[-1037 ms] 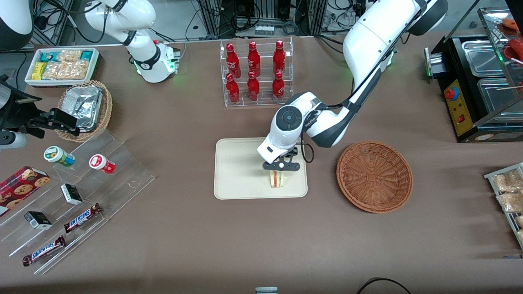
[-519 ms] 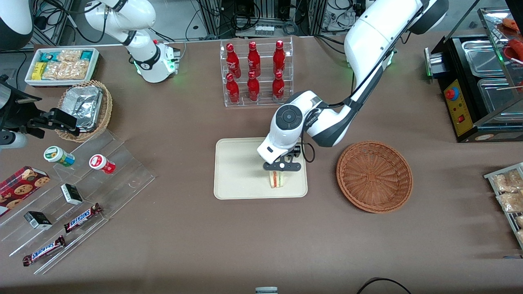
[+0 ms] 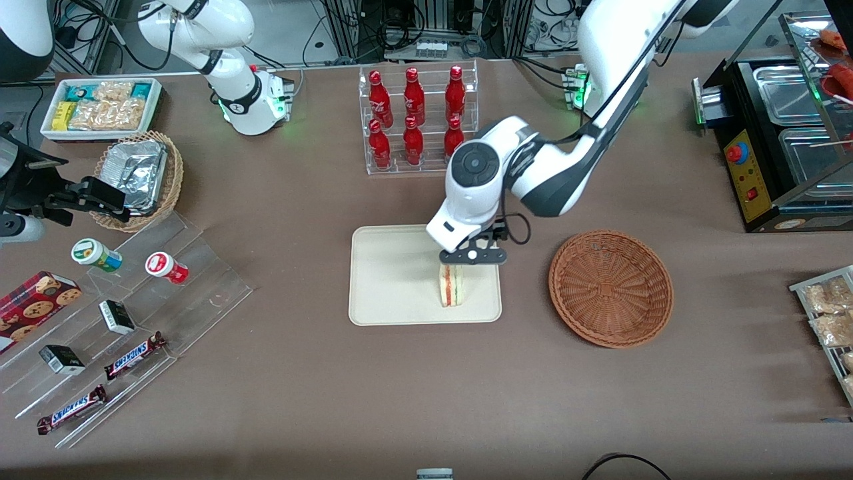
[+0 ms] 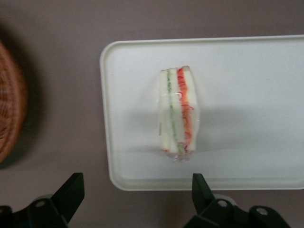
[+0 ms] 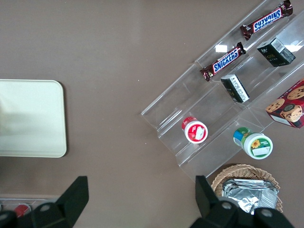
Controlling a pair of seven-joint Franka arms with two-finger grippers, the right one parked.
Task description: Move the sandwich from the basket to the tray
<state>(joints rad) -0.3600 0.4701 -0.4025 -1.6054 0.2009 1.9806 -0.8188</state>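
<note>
Sandwich sits on the tray, let go. The tool, wide open, hangs at its 12 o'clock. Next: lift away.

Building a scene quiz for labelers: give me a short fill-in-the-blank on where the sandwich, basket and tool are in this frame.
1. The triangular layered sandwich rests on the cream rectangular plastic ____.
2. The round reddish-brown wicker basket holds ____ sandwiches.
3. The left arm's tool hangs above the sandwich with its fingers ____.
4. The tall rack nearby holds red ____.

Missing words: tray; no; open; bottles
</note>
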